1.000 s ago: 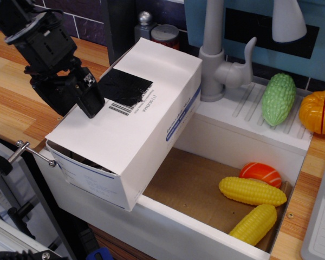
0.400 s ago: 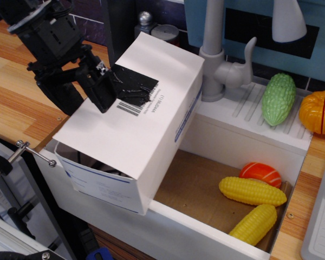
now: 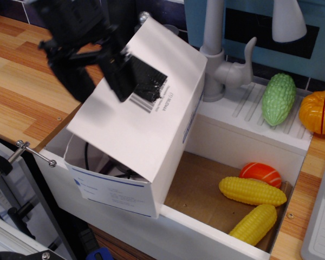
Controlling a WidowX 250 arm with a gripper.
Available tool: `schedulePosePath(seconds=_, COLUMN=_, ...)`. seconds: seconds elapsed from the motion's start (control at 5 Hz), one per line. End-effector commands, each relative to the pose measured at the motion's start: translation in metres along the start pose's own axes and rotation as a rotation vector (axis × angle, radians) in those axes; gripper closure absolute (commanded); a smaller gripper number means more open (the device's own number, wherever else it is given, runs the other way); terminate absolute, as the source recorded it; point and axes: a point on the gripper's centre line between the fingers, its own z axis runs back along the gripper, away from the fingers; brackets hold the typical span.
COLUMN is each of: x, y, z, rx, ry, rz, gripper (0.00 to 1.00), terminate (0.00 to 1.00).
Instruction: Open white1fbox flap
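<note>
The white1fbox (image 3: 119, 187) sits tilted over the left end of the sink, its front face showing blue print. Its flap (image 3: 151, 127), a big white panel with a black square patch (image 3: 149, 78) and a barcode (image 3: 142, 103), is raised along its left edge, so the dark inside of the box shows beneath it. My black gripper (image 3: 97, 84) is blurred at the flap's upper left edge. One finger (image 3: 121, 81) lies on top of the flap and the other is below the edge, with the gripper wide open.
A grey faucet (image 3: 214, 49) stands right behind the box. The sink basin (image 3: 200, 184) holds two yellow corn cobs (image 3: 252, 190) and an orange toy (image 3: 260, 173). A green gourd (image 3: 278, 98) and a pumpkin (image 3: 318, 112) lie on the drainboard. The wooden counter (image 3: 21, 86) is to the left.
My gripper has moved up and to the right with the flap's left edge. The flap has tilted up, the gap under it has widened, and the box has shifted slightly right.
</note>
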Motion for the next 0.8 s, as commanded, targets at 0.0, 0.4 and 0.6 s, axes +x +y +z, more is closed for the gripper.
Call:
schedulePosePath(seconds=0.0, x=0.032, y=-0.069, z=0.025, rx=0.087, ry=-0.054, rz=0.006, gripper=0.00, terminate=0.00)
schedulePosePath(seconds=0.4, x=0.065, y=-0.122, z=0.005, rx=0.016, ry=-0.149, rz=0.083, gripper=0.00, terminate=0.00)
schedulePosePath(seconds=0.6, x=0.078, y=-0.122, z=-0.019, rx=-0.080, ry=-0.157, rz=0.130, gripper=0.00, terminate=0.00)
